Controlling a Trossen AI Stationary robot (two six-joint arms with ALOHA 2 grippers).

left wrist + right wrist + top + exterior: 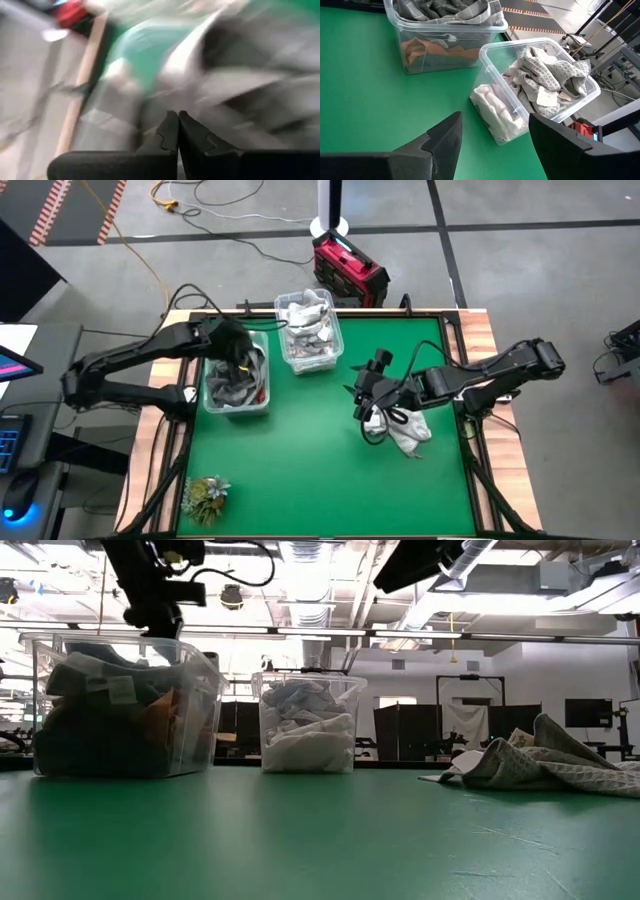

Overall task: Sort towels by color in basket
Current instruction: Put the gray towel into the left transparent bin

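My left gripper [238, 352] [178, 120] hovers over the left clear bin [262, 395], shut and with nothing between its fingers. That bin holds dark grey, plaid and rust-orange towels [437, 49]. The far clear bin [335, 340] [492, 55] holds white and light grey towels [545, 75]. One light grey-and-white towel [408, 432] [540, 765] lies crumpled on the green table, right of centre. My right gripper [362, 395] [495, 137] is open, raised just left of that towel and pointing at the bins.
A small leafy plant [205, 495] sits at the near left corner of the table. A red device [348, 268] stands on the floor beyond the far edge. The green surface [300, 460] between the bins and the near edge is bare.
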